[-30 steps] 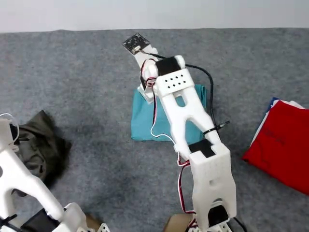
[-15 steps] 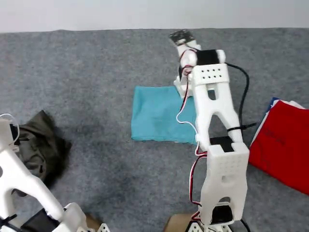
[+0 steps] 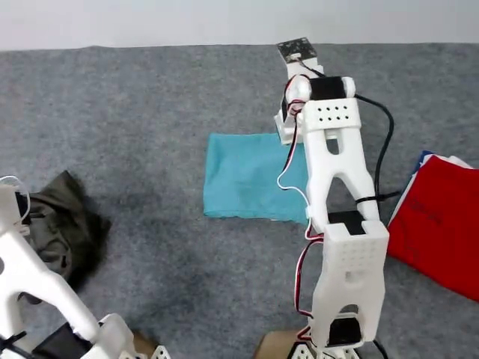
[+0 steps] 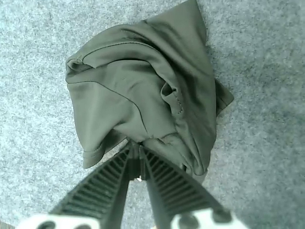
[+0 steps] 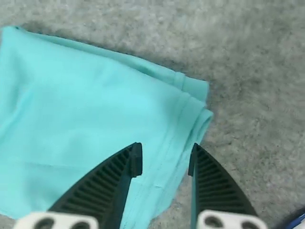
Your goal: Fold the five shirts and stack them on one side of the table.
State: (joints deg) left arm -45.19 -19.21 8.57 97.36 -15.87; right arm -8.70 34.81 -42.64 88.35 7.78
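Three lots of clothing lie on the grey tabletop (image 3: 135, 97): a teal shirt (image 3: 247, 176) folded into a rectangle in the middle, a crumpled dark shirt (image 4: 143, 90) at the near left, and a red shirt (image 3: 438, 224) topping a pile at the right, which looks like the chosen stacking side. The right claw (image 5: 164, 155) hangs spread over the teal shirt's far right corner, probably to grip it for the pile. The left claw (image 4: 137, 151) is pressed together, hanging above the dark shirt's edge, seemingly ready for folding.
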